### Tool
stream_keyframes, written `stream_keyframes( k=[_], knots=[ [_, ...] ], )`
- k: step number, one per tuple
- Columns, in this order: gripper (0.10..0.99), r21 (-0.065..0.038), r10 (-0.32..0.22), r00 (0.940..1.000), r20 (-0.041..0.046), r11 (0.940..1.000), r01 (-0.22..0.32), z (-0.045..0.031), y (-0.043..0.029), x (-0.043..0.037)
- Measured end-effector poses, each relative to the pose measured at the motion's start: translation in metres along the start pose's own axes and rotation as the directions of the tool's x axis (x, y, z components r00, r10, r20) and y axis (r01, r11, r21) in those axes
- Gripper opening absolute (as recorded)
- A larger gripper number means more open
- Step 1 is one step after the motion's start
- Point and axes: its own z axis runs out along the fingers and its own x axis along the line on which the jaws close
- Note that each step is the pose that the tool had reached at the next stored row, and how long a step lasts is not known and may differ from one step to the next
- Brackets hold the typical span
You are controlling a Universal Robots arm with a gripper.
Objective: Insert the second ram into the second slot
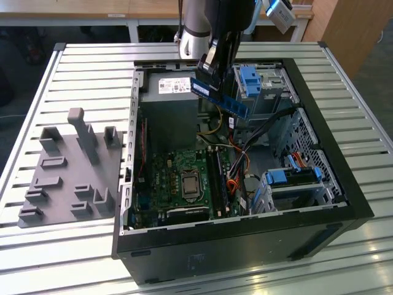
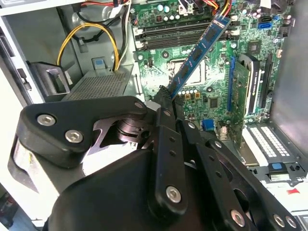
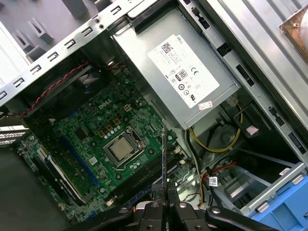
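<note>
Above the open computer case [image 1: 245, 252] on the table [image 1: 86, 67], the tool [image 1: 210, 67] is clamped around the middle of the second ram [image 1: 224, 101] (tilted, well clear of the motherboard [image 1: 166, 178]). Carrying step, I judge; seating calls for levelling it over the memory slots [image 1: 219, 178].
</note>
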Motion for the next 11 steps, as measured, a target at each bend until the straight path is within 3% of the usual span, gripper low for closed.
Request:
stream_keyframes(
  k=[11],
  knots=[
    [0.137,0.001,0.049,0.9988,0.0017,0.9988,-0.049,0.0001,-0.0001,0.0]
  ],
)
